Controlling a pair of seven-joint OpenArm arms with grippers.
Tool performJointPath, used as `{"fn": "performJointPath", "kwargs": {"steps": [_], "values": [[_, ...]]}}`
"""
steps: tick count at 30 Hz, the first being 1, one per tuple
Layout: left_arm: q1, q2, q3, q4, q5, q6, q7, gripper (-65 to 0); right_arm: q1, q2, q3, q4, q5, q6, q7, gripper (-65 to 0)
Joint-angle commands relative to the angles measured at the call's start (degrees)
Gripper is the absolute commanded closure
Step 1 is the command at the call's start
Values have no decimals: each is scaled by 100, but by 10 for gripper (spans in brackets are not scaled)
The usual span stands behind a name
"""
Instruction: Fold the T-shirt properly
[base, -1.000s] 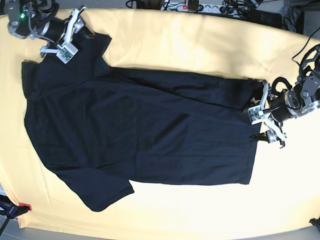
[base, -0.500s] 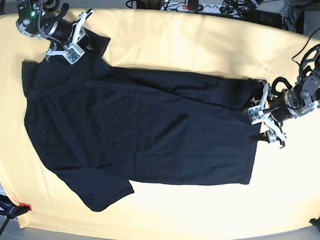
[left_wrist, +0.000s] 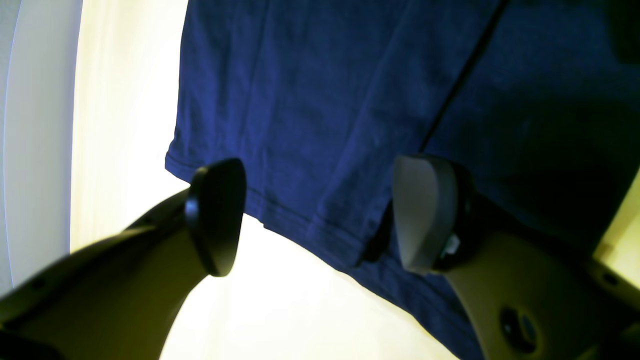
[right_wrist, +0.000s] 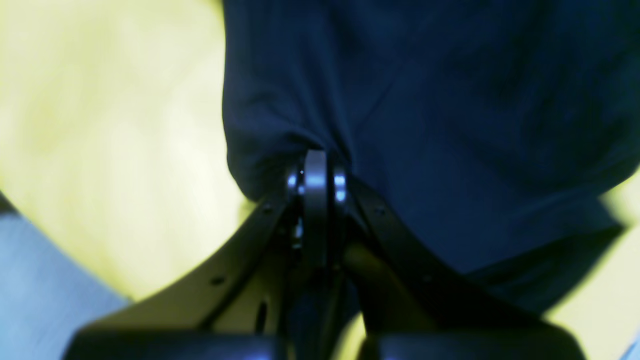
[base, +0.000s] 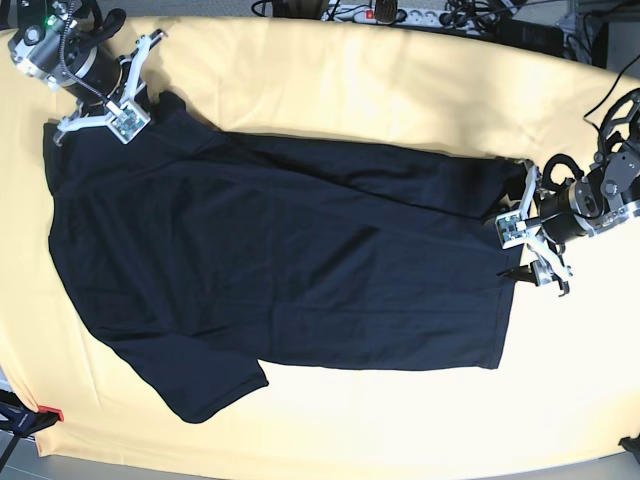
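Black cotton fabric is dominating the base view: the large plain short-sleeved T-shirt (base: 280, 260) is lying spread flat on the pale yellow cloth-covered table (base: 380, 90), collar end toward the left of the frame, hem toward the right. One sleeve is pointing to the lower left; the other is reaching into the upper left corner.

At that upper left corner, the right gripper (base: 140, 75) is pinching the sleeve fabric. In the right wrist view its jaws are pressing together at frame centre, with dark cloth (right_wrist: 425, 125) bunching around the tips.

At the right edge of the base view, the left gripper (base: 528, 245) is sitting at the hem. In the left wrist view its dark fingertips (left_wrist: 216, 215) are standing spread wide, straddling the stitched hem edge (left_wrist: 300, 225) without clamping it.
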Motion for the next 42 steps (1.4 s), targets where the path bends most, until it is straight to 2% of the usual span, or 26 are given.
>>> {"fn": "performJointPath", "kwargs": {"steps": [1,6,12,18,25,30,36,42], "values": [[-111,-125,-72,52,-26,87,-103,-456,-26,57,109,83,7,4,168,0],[-111,-122,-72,63,-26,87,-103,-456,87,57,136,-11,2,315,828,0],[-109,-125,-72,98,-26,85,-101,-456,914,146,136,-612,15,420,863,0],[-109,-125,-72,98,-26,87,-85,-456,1703,431,61,-1386,411,579,898,0],[-109,-125,-72,98,-24,87,-83,-456,2415,863,-671,-1790,369,581,903,0],[-109,-125,-72,98,-24,87,-83,-456,2979,1141,-1416,-2199,37,577,911,0],[-109,-122,-72,98,-24,87,-85,-456,3685,1182,-2013,-2787,-138,514,946,0],[-109,-122,-72,98,-24,87,-83,-456,4181,1182,-2120,-2850,-87,520,1036,0]]}}
